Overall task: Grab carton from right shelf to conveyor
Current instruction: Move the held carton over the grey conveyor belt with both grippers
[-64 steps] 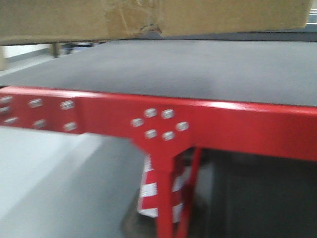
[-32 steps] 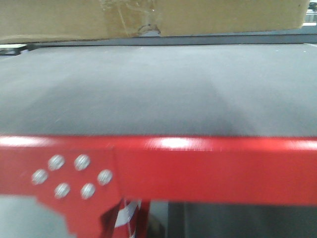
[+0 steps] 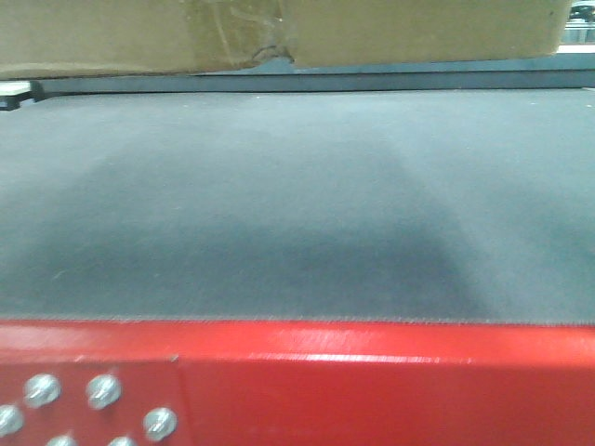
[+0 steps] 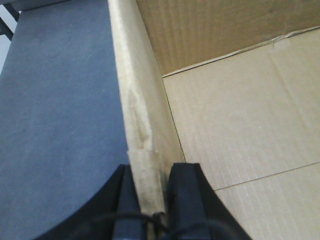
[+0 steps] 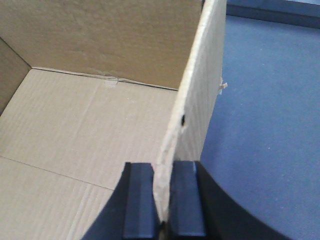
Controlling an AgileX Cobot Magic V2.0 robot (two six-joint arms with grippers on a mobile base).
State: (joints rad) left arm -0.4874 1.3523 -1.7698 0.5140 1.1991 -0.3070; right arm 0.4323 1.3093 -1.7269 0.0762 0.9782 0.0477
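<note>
While the carton (image 3: pixel 121 37) is held over the grey belt of the conveyor (image 3: pixel 297 214), apparently raised clear of it, its left wall is pinched in the left hand (image 4: pixel 148 197) and its right wall in the right hand (image 5: pixel 162 195), each hand narrowed tight onto the cardboard edge. The carrying step is judged nearly done; an even lowering by both arms is called for next, so that the base is set flat before the walls are released.
</note>
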